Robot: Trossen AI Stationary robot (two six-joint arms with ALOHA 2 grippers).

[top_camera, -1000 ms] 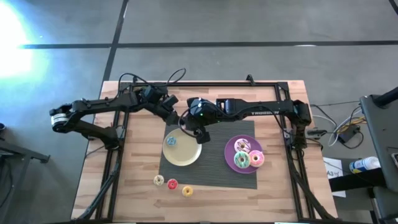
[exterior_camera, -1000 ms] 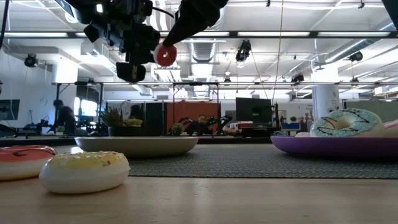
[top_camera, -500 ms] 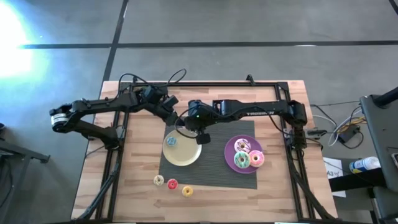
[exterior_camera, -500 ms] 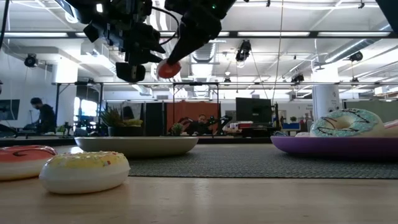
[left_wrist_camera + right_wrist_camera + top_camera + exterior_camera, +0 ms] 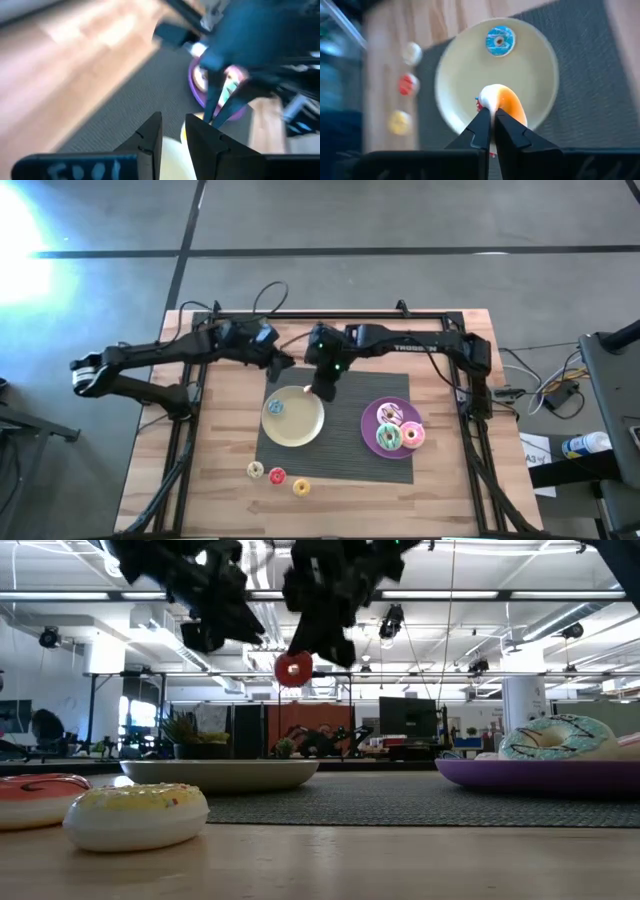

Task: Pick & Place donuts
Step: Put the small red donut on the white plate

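Status: the right gripper point(image 5: 490, 131) is closed on the orange mini donut point(image 5: 504, 106), suspended above the yellow plate point(image 5: 310, 427). The blue mini donut point(image 5: 277, 407) already rests on that plate. Three larger donuts point(image 5: 399, 430) occupy the purple plate point(image 5: 370, 425). Remaining: the cream point(image 5: 256, 470), red point(image 5: 278, 476) and yellow point(image 5: 301, 487) mini donuts lie on the table point(image 5: 220, 450) in front of the mat point(image 5: 340, 450). The left gripper point(image 5: 172, 134) is moving near the plate's far edge, fingers apparently slightly apart and empty, though that view is blurred

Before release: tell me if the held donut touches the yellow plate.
Apart. Low view shows the donut in the right gripper, hanging well above the plate.
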